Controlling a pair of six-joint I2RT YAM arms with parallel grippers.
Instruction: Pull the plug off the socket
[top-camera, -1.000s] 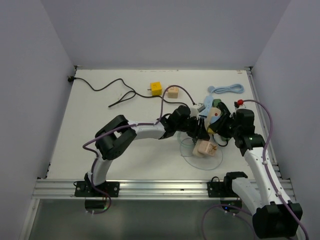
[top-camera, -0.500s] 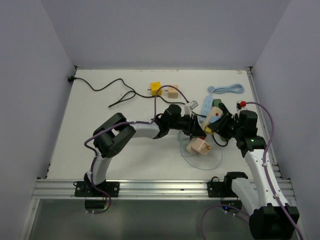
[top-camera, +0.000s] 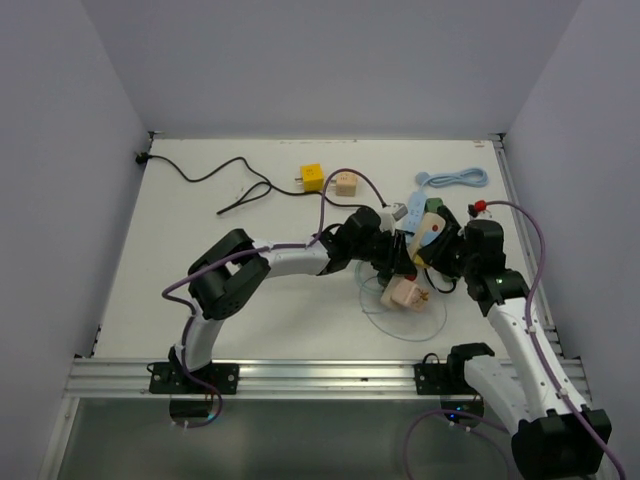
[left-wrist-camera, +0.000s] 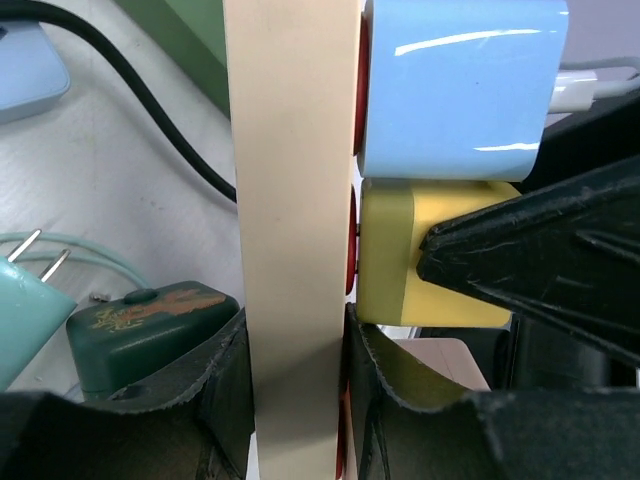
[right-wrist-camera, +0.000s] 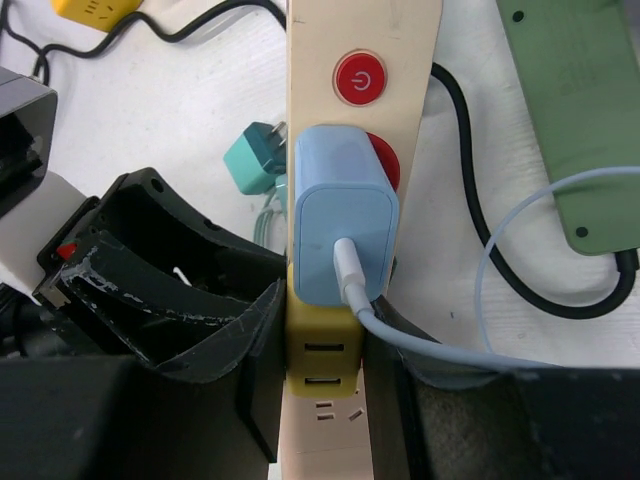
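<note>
Cream strip (left-wrist-camera: 290, 250), three plugs (right-wrist-camera: 345, 215): strip tight in left gripper (left-wrist-camera: 297, 390), yellow plug (right-wrist-camera: 320, 365) tight in right gripper (right-wrist-camera: 325, 340).

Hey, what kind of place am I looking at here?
Likely a robot lab test cell: a left arm and right arm bolted to a rail, a white table boxed in by plain walls, and a black cord and blue cable lying loose.

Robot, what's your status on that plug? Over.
Left gripper clamped on cream power strip. Right gripper shut on yellow plug, not yet out. Blue charger plugged in next to it.
</note>
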